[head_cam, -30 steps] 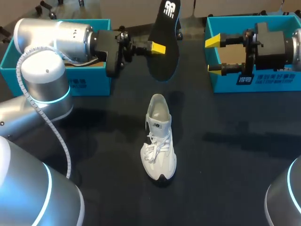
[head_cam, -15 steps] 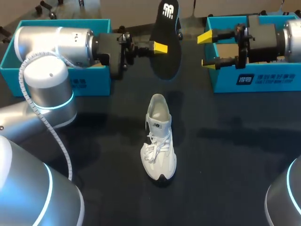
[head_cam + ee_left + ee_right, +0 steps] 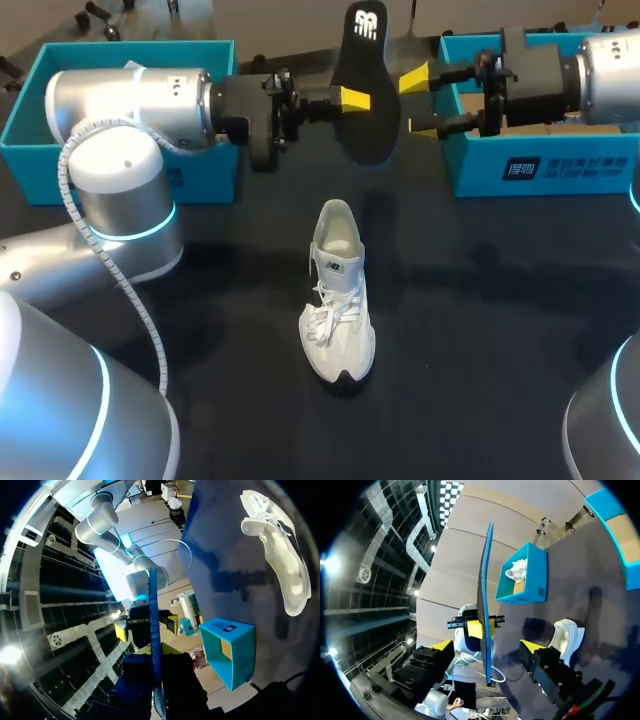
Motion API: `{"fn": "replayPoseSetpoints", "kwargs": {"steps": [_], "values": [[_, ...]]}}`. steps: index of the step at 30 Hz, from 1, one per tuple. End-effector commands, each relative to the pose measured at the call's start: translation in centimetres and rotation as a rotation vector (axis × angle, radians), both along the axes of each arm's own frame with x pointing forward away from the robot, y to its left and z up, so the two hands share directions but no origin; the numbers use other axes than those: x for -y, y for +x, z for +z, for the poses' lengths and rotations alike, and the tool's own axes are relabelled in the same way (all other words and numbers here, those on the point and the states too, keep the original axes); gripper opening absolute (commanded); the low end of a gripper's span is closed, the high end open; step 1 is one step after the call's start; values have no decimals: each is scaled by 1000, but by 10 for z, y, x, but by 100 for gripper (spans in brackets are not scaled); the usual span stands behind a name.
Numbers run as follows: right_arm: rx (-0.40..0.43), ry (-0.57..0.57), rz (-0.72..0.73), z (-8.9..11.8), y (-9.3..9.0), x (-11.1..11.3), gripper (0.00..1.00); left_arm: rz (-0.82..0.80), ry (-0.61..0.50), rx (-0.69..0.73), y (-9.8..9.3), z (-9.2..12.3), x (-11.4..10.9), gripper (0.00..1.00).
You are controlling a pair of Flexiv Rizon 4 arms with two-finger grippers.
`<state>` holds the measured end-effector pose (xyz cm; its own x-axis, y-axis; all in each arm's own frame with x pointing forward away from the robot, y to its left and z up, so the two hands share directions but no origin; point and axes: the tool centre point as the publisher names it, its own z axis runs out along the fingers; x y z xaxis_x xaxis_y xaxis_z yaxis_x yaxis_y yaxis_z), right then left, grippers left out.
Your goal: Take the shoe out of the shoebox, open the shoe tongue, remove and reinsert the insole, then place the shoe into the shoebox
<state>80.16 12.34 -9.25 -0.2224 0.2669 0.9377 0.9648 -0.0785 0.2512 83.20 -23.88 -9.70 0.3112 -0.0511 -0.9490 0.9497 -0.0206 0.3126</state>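
Observation:
The white shoe [image 3: 338, 300] lies on the black table, toe toward the near edge, its opening empty. Above the far middle, my left gripper [image 3: 350, 98] is shut on the black insole [image 3: 367, 85], which is held roughly flat with its blue underside [image 3: 485, 605] turned toward the table. My right gripper [image 3: 420, 104] faces it from the right, open. In the right wrist view its yellow fingertips [image 3: 442, 645] stand wide on either side of the insole [image 3: 152, 630] without touching it. The left wrist view shows the shoe [image 3: 280, 565] off to the side.
Two teal shoeboxes stand at the back: one at the left [image 3: 35, 90] behind my left arm, one at the right [image 3: 545, 165] under my right arm. The left box [image 3: 522, 575] holds white stuffing. Dark tabletop [image 3: 500, 330] surrounds the shoe.
My left arm has carried the insole to the right. My right gripper has moved left from over its box to the insole, its fingers closing slightly.

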Motion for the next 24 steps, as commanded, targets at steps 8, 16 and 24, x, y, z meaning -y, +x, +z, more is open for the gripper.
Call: {"fn": "replayPoseSetpoints", "kwargs": {"steps": [8,16,24], "values": [[12,4,-7,-5,1,-9,45,1,-18,-5,4,4,9,0],[18,12,12,-7,0,-16,37,4,-16,-4,9,4,15,0],[19,14,17,-8,0,-17,36,0,-22,-8,8,6,20,0]]}}
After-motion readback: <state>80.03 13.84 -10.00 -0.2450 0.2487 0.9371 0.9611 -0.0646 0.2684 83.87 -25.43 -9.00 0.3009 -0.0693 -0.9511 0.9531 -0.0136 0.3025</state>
